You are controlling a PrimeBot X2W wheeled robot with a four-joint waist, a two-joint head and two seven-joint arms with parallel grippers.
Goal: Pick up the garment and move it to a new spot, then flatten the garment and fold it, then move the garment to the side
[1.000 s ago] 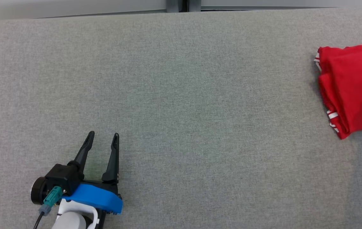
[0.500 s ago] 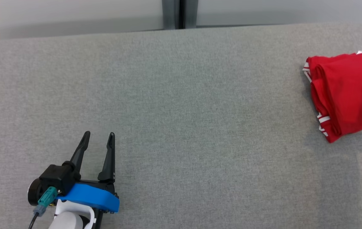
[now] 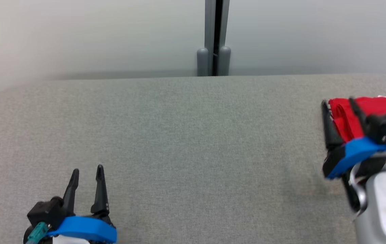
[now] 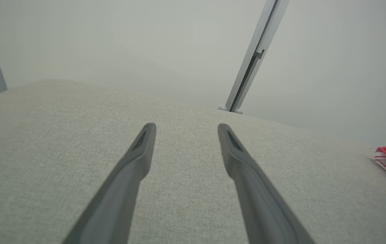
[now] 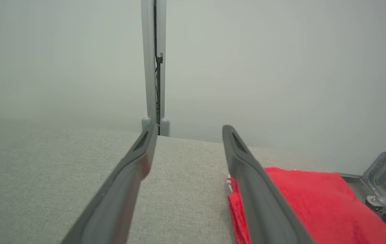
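Currently: red garment, folded, right end of bench. My right gripper, fingers spread and empty, sits at its left edge; left gripper, likewise spread, lies well apart.

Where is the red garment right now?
In the head view, the red garment lies at the right end of the grey surface, with the open right gripper at its left edge.

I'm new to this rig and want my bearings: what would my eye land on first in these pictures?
The bright red garment at the far right of the grey padded table stands out first. The right gripper hangs open at the garment's left edge. The left gripper is open over bare table at the lower left.
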